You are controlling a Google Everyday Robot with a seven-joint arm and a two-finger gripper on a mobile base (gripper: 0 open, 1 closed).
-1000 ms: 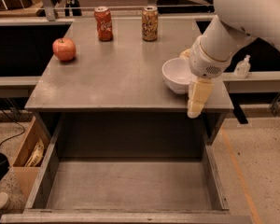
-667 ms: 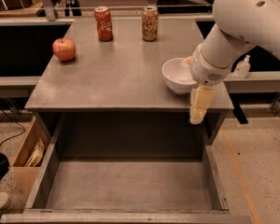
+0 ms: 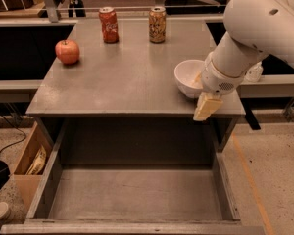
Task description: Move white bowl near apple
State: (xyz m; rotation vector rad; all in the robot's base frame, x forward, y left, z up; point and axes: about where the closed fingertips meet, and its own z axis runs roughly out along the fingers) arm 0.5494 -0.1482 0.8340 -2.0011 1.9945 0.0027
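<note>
- White bowl [image 3: 187,77], glossy and deep, sits near the front right corner of the grey desk [image 3: 122,82]. It has shifted slightly to the right since a second ago.
- The gripper [image 3: 205,102] is at the bowl's right side, as it was a second ago. Its cream end hangs just past the desk's front edge and has shifted slightly towards the left edge in the last moments.
- Whether the gripper is open or clamped on the bowl's wall cannot be told; the wrist hides where they meet.
- The bulky white arm [image 3: 259,23] reaches in over the right edge of the desk, and its pose is almost unchanged.
- The apple [image 3: 67,51], red-orange with a short stem, rests by the left edge towards the far left corner. It has not moved and is well apart from the bowl.
- A red can [image 3: 108,25] stands upright near the far edge with pale script on its side, too blurred to read.
- A brown-and-gold can [image 3: 157,24] stands upright just to the right of the red can. Its label also cannot be read.
- Below the front edge, the desk's drawer [image 3: 132,195] is pulled open.
- A cardboard box [image 3: 29,155] sits on the floor past the desk's left edge.
</note>
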